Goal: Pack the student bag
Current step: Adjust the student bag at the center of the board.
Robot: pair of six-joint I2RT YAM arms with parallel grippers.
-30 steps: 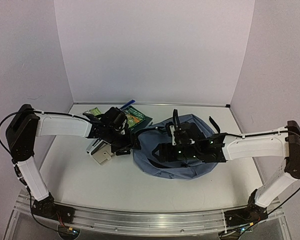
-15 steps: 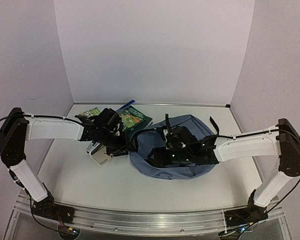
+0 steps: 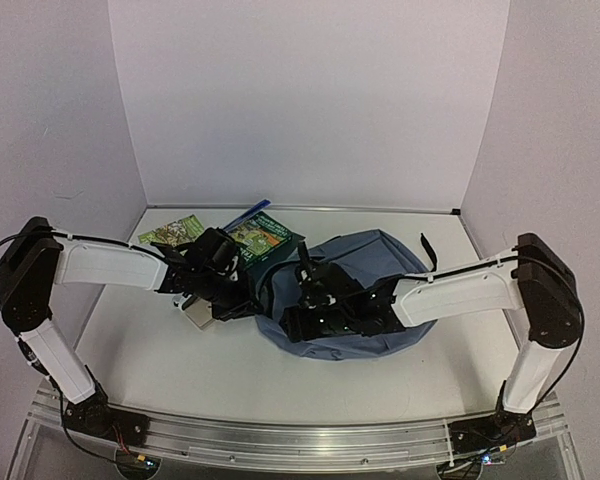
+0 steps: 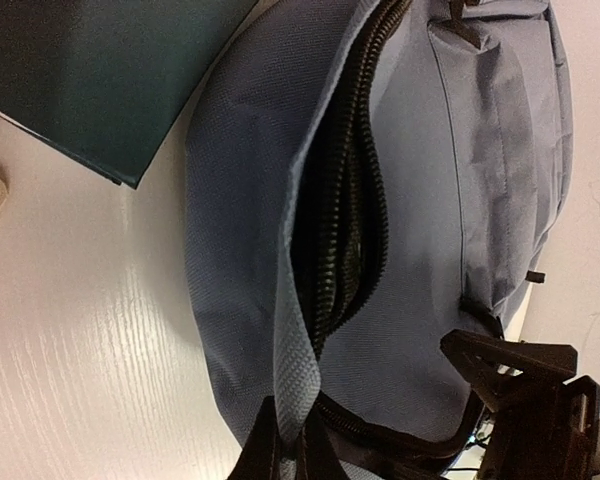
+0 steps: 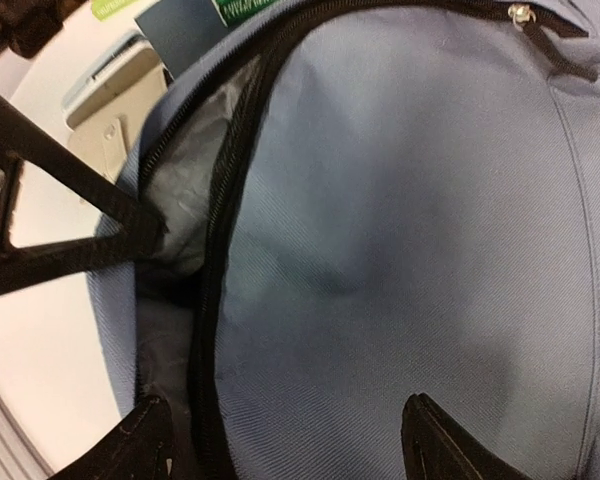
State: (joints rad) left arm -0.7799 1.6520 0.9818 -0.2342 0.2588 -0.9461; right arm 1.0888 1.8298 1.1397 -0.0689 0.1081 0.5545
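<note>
Left wrist: left fingers (image 4: 252,462) pinch the student bag (image 4: 460,200) (its edge strap (image 4: 295,370)); right fingers (image 5: 435,445) spread wide over it.

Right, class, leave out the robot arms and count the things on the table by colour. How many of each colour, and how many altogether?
Grey-blue: 1, the bag
Green: 3, the book, the leaflet and a dark folder or notebook under the book
Blue: 1, the pen
Beige: 1, a small boxy thing, partly hidden
White and grey: 1, the thing lying on the beige one
Total: 7
</note>
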